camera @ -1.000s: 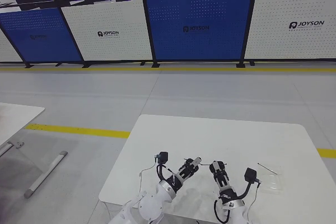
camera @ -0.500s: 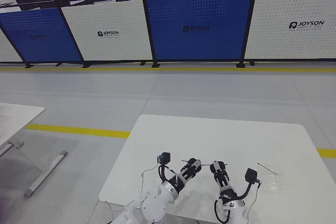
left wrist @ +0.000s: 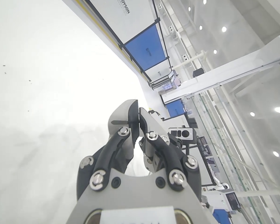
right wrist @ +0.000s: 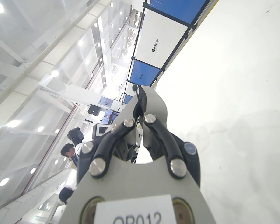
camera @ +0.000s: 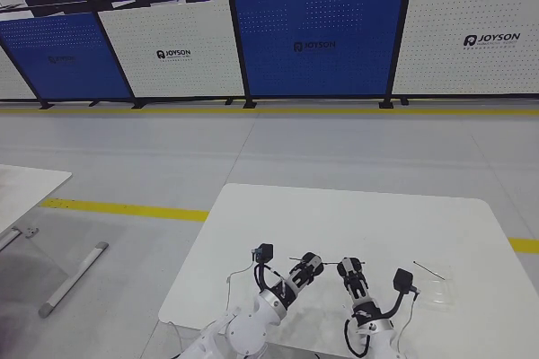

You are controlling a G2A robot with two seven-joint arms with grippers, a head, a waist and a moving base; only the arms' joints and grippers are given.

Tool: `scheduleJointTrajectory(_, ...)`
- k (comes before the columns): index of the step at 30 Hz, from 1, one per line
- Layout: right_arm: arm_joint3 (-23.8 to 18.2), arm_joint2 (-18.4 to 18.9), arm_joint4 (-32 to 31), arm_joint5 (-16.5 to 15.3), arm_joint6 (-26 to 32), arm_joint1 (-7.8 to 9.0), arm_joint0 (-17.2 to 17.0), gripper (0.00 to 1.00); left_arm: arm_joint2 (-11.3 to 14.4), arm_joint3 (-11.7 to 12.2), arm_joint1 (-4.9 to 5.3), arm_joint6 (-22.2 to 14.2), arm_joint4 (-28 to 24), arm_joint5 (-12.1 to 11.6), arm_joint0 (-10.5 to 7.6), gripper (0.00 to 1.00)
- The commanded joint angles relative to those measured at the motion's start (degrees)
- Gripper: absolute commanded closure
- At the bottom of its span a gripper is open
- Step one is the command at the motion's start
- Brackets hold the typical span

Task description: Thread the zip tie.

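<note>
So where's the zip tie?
The zip tie is pinched in the left gripper, over the table in the top view, beside the right gripper.

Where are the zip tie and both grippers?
zip tie (left wrist: 119,122), left wrist view, strip sticking out sideways
left gripper (left wrist: 138,111), left wrist view, between fingertips
right gripper (right wrist: 140,94), right wrist view, between fingertips

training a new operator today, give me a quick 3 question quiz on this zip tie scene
1. True or false: the left gripper has its jaws shut on the zip tie.
2. Which thing lies on the table, out past the right gripper? A) a clear bag B) a red cup C) a hammer
3. Fill in: the table top is ____ in colour.

Key: 1 true; 2 A; 3 white.
</note>
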Motion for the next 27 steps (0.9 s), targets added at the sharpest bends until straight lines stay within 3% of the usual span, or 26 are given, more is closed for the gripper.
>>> scheduleJointTrajectory(1,0.2,-0.1,-0.2,0.3,0.3,-0.07,0.2,1.0,0.0,0.0,-0.02,-0.2,0.0,0.0,-0.06,1.0)
scheduleJointTrajectory(16,1.0,-0.5,0.1,0.8,2.1,-0.46,1.3,1.0,-0.5,-0.3,-0.03,-1.0,0.2,-0.3,0.24,1.0)
scheduleJointTrajectory(17,1.0,-0.4,0.0,0.7,2.1,-0.48,1.3,1.0,-0.5,-0.4,-0.03,-1.0,0.3,-0.3,0.32,0.68)
scheduleJointTrajectory(19,1.1,-0.4,0.0,0.6,2.0,-0.52,1.3,1.0,-0.6,-0.5,-0.02,-0.9,0.4,-0.3,0.45,0.22)
scheduleJointTrajectory(20,1.1,-0.4,0.0,0.7,2.0,-0.53,1.2,1.0,-0.7,-0.6,-0.01,-0.9,0.4,-0.3,0.52,0.09)
scheduleJointTrajectory(21,1.1,-0.4,-0.1,0.8,1.9,-0.56,1.2,1.0,-0.7,-0.7,0.0,-0.9,0.5,-0.3,0.63,0.02)
scheduleJointTrajectory(24,1.3,-0.3,-0.1,1.1,1.7,-0.65,1.4,1.0,-1.0,-1.1,0.07,-0.9,1.0,-0.4,1.01,0.0)
scheduleJointTrajectory(27,1.5,-0.2,0.0,1.2,1.6,-0.73,1.6,1.0,-1.2,-1.5,0.15,-0.7,1.3,-0.5,1.49,0.1)
